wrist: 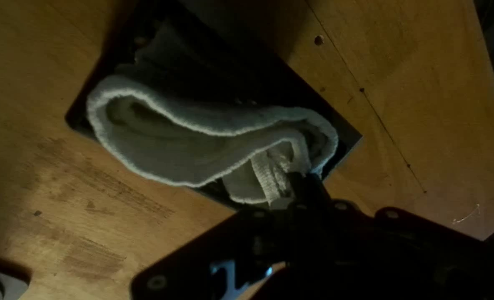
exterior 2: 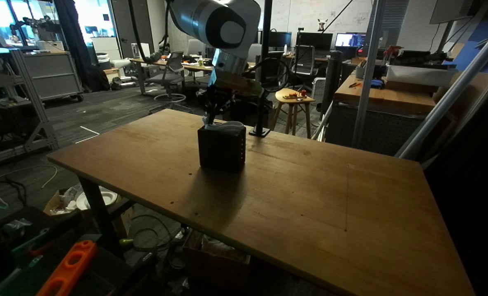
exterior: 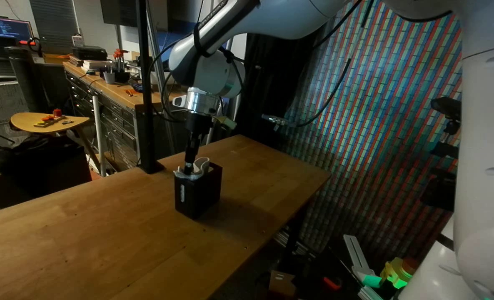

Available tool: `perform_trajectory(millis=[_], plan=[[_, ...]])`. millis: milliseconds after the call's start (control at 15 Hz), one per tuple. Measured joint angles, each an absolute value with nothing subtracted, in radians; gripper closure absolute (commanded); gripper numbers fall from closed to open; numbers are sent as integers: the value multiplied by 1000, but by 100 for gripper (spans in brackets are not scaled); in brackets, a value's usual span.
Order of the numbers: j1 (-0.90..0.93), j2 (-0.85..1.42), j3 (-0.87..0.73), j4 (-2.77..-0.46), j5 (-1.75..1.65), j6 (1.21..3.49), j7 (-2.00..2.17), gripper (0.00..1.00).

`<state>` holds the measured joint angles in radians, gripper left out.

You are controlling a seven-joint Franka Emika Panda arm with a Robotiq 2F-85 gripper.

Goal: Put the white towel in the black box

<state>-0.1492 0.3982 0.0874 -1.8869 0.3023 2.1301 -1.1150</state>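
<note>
The black box (exterior: 207,189) stands upright on the wooden table; it also shows in an exterior view (exterior 2: 221,149). The white towel (exterior: 203,165) lies folded in the box's opening, with its upper folds rising a little above the rim. In the wrist view the towel (wrist: 176,154) curves across the box mouth, and the dark box rim (wrist: 349,139) shows around it. My gripper (wrist: 307,179) points down at one end of the box. Its fingers are close together on the towel's edge at the rim. In an exterior view the fingertips (exterior: 188,167) reach into the towel. The towel's lower part is hidden inside the box.
The wooden table (exterior: 105,233) extends around the box. A black vertical post (exterior: 147,104) with a foot plate (exterior 2: 259,132) stands at the table's edge near the box. A cable (exterior: 330,104) hangs beside the arm.
</note>
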Motion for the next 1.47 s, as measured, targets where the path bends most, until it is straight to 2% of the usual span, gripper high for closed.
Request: perform_trajectory(millis=[1467], plan=[[-133, 475, 104, -1872, 302, 2127, -1060, 98]])
